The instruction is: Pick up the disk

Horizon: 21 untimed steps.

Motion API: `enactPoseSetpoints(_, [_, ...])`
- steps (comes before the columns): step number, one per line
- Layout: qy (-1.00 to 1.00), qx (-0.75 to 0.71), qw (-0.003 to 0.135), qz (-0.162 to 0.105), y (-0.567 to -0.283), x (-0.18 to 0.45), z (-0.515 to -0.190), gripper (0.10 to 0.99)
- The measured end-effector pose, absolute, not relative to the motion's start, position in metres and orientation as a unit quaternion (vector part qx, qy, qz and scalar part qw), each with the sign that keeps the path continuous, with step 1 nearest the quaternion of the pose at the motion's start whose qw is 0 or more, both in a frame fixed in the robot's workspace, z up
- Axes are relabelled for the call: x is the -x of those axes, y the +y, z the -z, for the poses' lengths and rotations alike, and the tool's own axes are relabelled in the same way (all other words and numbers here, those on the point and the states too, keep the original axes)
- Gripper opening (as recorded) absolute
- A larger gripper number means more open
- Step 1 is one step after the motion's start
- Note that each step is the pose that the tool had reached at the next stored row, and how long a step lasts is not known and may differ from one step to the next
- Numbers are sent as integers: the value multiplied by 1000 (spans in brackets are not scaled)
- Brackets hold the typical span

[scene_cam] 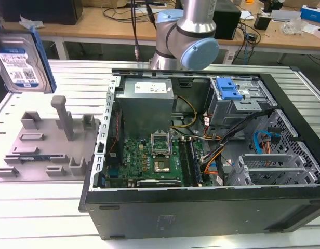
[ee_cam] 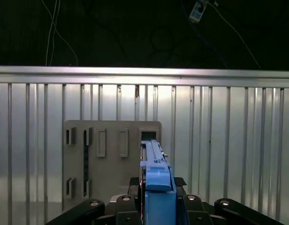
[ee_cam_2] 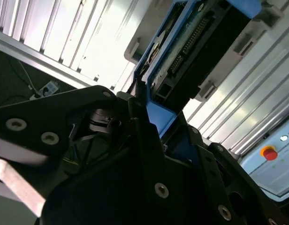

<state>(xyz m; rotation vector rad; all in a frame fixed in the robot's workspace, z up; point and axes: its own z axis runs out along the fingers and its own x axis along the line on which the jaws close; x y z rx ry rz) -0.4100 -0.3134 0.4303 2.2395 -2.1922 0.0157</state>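
Observation:
The disk (scene_cam: pixel 17 65), a silver drive with a blue-and-white label and blue side rails, hangs upright in the air at the exterior view's upper left, above the grey fixture plate (scene_cam: pixel 45 150). In the first wrist view the disk (ee_cam: pixel 156 164) appears edge-on, its blue rail clamped by my gripper (ee_cam: pixel 156 187), straight over the fixture plate (ee_cam: pixel 111 140). In the second wrist view my gripper (ee_cam_2: pixel 156 117) is shut on the blue rail of the disk (ee_cam_2: pixel 196 47), whose connector side faces the camera.
An open computer case (scene_cam: pixel 300 207) fills the exterior view's right, with a blue drive-bay latch (scene_cam: pixel 227 91) inside. The arm's base (scene_cam: pixel 186 36) stands behind it. The slatted metal table (scene_cam: pixel 40 218) carries everything. A red stop button (ee_cam_2: pixel 269 153) sits nearby.

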Motion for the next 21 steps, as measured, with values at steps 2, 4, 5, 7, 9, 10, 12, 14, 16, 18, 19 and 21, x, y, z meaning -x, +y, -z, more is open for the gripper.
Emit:
enactPoseSetpoints(2, [-698, -716, 4, -5, -313, 410, -443, 369])
enactPoseSetpoints(4, [-696, -718, 4, -5, -313, 410, -456, 369])
enactPoseSetpoints(5, [-695, -719, 4, -5, -313, 410, -459, 369])
enactPoseSetpoints(7, [-694, -720, 4, -5, -313, 410, -469, 369])
enactPoseSetpoints(9, [-692, -722, 4, -5, -313, 410, -482, 369])
enactPoseSetpoints(10, [-692, -722, 4, -5, -313, 410, -484, 369])
enactPoseSetpoints(12, [-691, -723, 4, -5, -313, 410, -484, 369])
enactPoseSetpoints(14, [-691, -723, 4, -5, -313, 410, -484, 369])
enactPoseSetpoints(16, [-691, -723, 4, -5, -313, 410, -484, 369])
enactPoseSetpoints(18, [-691, -723, 4, -5, -313, 410, -484, 369])
enactPoseSetpoints(19, [-691, -723, 4, -5, -313, 410, -484, 369])
enactPoseSetpoints(21, [-691, -723, 4, -5, -313, 410, -484, 369])
